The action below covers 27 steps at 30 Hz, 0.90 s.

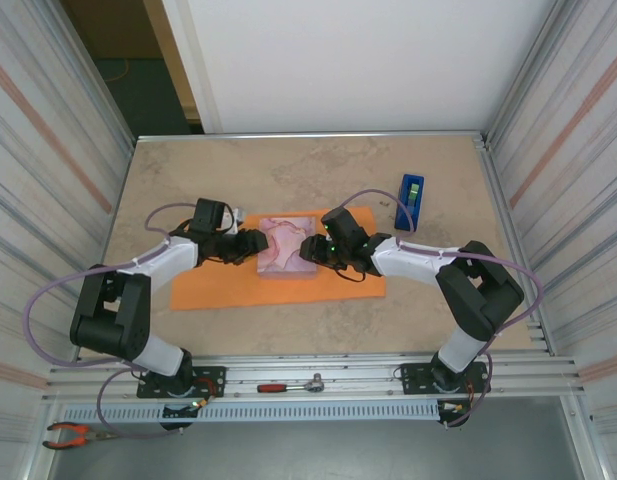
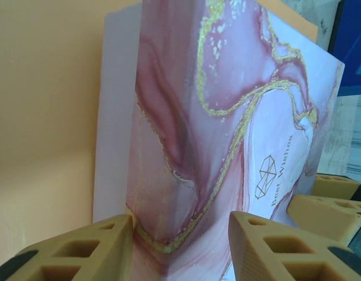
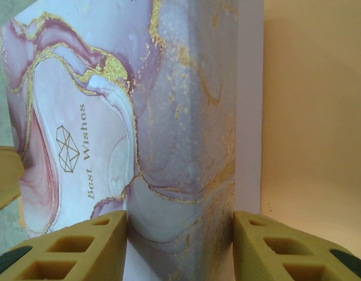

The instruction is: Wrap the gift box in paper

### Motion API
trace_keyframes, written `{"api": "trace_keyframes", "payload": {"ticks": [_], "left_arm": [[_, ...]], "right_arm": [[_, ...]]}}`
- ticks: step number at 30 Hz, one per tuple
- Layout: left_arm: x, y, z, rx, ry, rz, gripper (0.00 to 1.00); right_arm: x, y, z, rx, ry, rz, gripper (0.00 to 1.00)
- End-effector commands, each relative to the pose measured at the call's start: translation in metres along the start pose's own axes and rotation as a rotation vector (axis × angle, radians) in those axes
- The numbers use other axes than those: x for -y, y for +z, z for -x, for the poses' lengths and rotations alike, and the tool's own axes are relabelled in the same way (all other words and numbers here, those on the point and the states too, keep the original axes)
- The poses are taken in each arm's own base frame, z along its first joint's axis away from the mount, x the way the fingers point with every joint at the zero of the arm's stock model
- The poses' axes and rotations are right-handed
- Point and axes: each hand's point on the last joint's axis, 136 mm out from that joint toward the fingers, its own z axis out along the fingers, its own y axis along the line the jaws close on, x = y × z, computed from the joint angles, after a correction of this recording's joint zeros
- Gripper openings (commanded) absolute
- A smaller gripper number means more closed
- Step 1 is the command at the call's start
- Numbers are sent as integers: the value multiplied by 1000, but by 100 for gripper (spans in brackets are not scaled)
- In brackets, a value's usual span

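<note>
L pincer [image 2: 180, 241], R pincer [image 3: 180, 235] part open at gift box [image 1: 286, 250] atop paper [image 1: 213, 285].

The left arm [image 1: 153, 258] and right arm [image 1: 428, 262] are seen folded inward from their bases, with wrists held low over the table's middle. The left gripper [image 1: 256, 243] and right gripper [image 1: 310, 247] are turned toward each other, each part open at an opposite edge of the gift box [image 1: 288, 248], tan fingers [image 2: 81, 252] apart.
</note>
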Motion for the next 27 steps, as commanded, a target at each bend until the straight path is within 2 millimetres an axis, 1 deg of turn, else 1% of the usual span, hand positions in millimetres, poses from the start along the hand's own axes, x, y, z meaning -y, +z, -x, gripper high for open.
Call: {"api": "trace_keyframes", "payload": {"ticks": [1, 6, 10, 13, 18, 22, 27], "left_arm": [[23, -1, 12, 23, 63, -88, 46], [15, 2, 7, 16, 56, -69, 46], [12, 3, 6, 15, 52, -62, 46], [12, 2, 5, 16, 51, -63, 46], [13, -1, 2, 20, 43, -69, 43], [12, -2, -1, 24, 34, -75, 43], [9, -1, -4, 20, 30, -71, 43]], "right_arm": [[8, 8, -13, -43, 5, -8, 47], [16, 11, -11, -38, 29, -17, 50], [18, 13, -9, -37, 39, -14, 51], [16, 13, -8, -37, 42, -7, 50], [7, 10, -4, -32, 37, 17, 47], [2, 7, 0, -25, 30, 27, 46], [2, 8, 0, -29, 28, 20, 46]]}}
